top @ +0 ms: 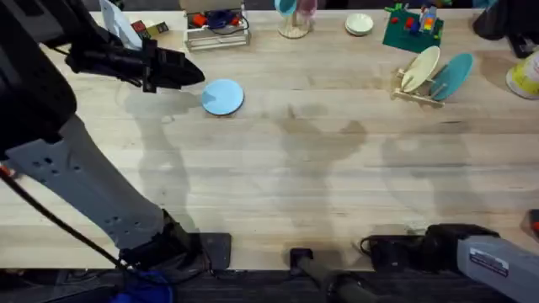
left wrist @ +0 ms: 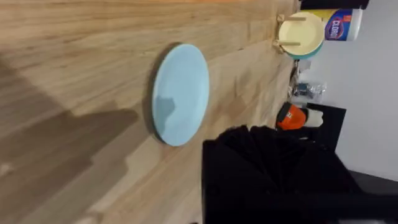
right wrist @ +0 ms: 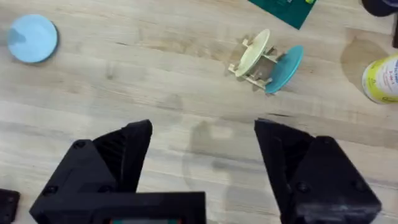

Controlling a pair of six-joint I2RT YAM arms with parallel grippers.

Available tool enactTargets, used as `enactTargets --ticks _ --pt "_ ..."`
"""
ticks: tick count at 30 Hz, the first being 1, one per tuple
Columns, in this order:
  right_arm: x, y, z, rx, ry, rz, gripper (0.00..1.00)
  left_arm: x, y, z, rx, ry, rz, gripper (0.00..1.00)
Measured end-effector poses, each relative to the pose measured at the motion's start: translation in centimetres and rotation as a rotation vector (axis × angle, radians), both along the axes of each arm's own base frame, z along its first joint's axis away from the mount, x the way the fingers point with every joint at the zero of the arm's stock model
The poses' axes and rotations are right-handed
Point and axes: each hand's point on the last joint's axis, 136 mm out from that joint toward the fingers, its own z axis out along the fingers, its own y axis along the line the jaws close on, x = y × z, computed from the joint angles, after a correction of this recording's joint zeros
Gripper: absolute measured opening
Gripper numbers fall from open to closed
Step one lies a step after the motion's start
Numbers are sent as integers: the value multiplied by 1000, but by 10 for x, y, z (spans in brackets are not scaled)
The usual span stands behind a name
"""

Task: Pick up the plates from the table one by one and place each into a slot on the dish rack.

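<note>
A light blue plate (top: 223, 97) lies flat on the table (top: 320, 185) at the back left. My left gripper (top: 187, 72) hovers just left of it, a little above the wood; in the left wrist view the plate (left wrist: 180, 93) is close ahead and untouched. The dish rack (top: 424, 91) stands at the back right with a cream plate (top: 419, 67) and a teal plate (top: 452, 76) leaning in its slots. My right gripper (right wrist: 208, 152) is open and holds nothing near the front edge, with the rack (right wrist: 258, 67) and the blue plate (right wrist: 33, 38) far ahead of it.
Along the back edge stand a wire basket (top: 217, 29) with coloured items, a cup (top: 293, 21), a small cream dish (top: 359, 23) and a green board with toys (top: 413, 29). A wipes canister (top: 526, 76) stands right of the rack.
</note>
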Motion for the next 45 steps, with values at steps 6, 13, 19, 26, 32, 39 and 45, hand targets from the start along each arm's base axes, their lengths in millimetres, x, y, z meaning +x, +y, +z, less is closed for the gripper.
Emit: enactTargets --ticks 6,13,19,26,32,39,45 --pt "0 0 0 0 0 0 995 10 -11 -23 8 -8 -38 41" --pt "0 0 0 0 0 0 995 26 -30 -34 43 -35 -63 41" --pt "0 0 0 0 0 0 993 24 -29 -58 10 57 -41 41" --pt "0 0 0 0 0 0 995 23 -33 -72 -56 98 -31 40" --pt "0 0 0 0 0 0 994 24 -33 -72 -58 93 -32 40" --pt "0 0 0 0 0 0 994 22 -34 -71 -63 96 -38 40" --pt "0 0 0 0 0 0 994 16 -33 -67 -66 102 -54 39"
